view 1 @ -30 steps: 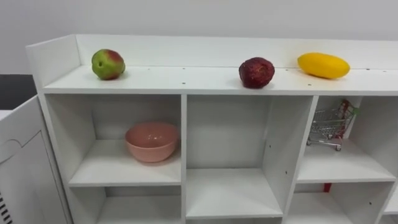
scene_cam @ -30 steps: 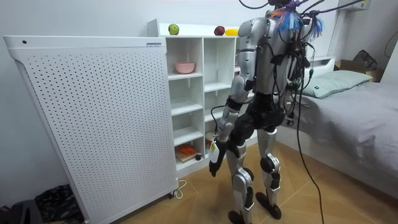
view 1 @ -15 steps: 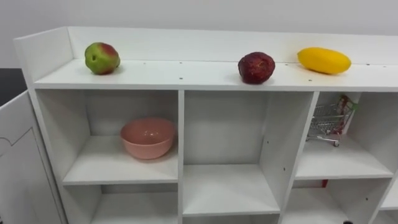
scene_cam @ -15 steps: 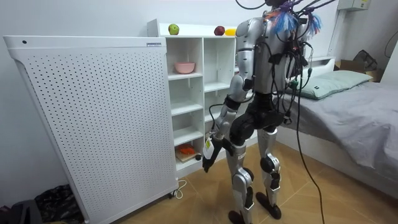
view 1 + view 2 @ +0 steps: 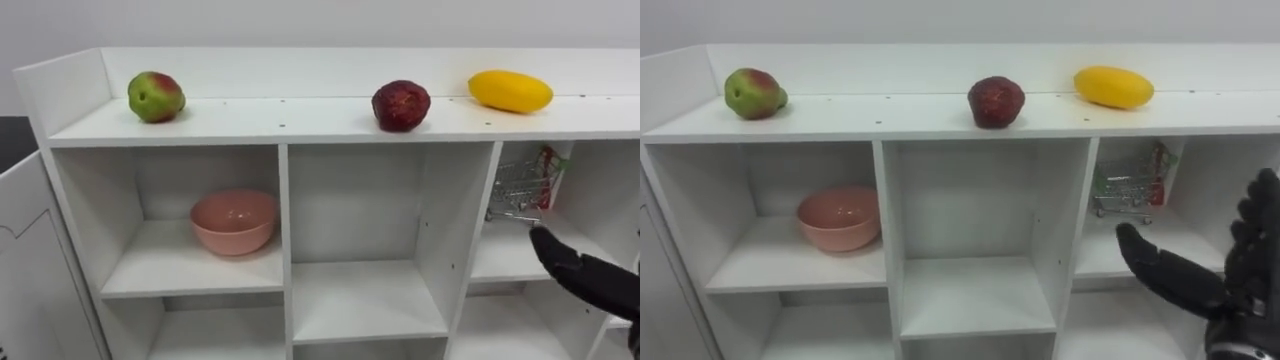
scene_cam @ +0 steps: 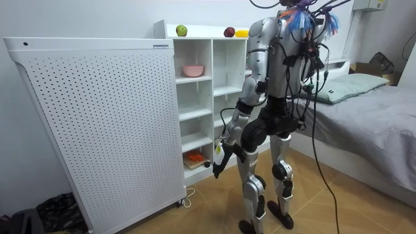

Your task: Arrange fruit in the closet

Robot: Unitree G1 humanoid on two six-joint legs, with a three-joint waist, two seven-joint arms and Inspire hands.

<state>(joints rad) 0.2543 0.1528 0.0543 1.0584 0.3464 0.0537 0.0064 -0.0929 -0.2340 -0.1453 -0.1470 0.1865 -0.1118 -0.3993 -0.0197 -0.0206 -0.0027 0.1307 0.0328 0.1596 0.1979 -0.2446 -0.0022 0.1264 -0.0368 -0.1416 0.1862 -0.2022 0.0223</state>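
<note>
Right hand [image 5: 1232, 298] is nearest, at the lower right of the eye views. Its fingers [image 5: 1160, 265] are straight & spread apart, empty, held up in front of the closet's right-hand compartment, just below the mini shopping cart [image 5: 520, 188] & not touching it as far as visible. Left hand [image 6: 218, 162] hangs low by the thigh in the room view, level w/ the closet's lower shelves; it's open. Robot stands upright facing the white closet [image 5: 283, 210], w/ a big perforated white panel [image 6: 97, 123] on the room view's left & a bed [image 6: 370, 104] on the room view's right. Inside the closet, upper row: pink bowl [image 5: 233, 221] upright in the left compartment, cart towards the back of the right one. Room view also shows sth orange [image 6: 195, 156] on a lower shelf, too small to identify. Fruit sits farthest back, all on the closet's top board: green-red apple [image 5: 155, 96] near the left end, dark red fruit [image 5: 400, 105] approx. above the middle compartment, yellow oval fruit [image 5: 510, 91] to its right, above the cart. All three are apart from each other; red & yellow are nearer to each other than red & apple.
</note>
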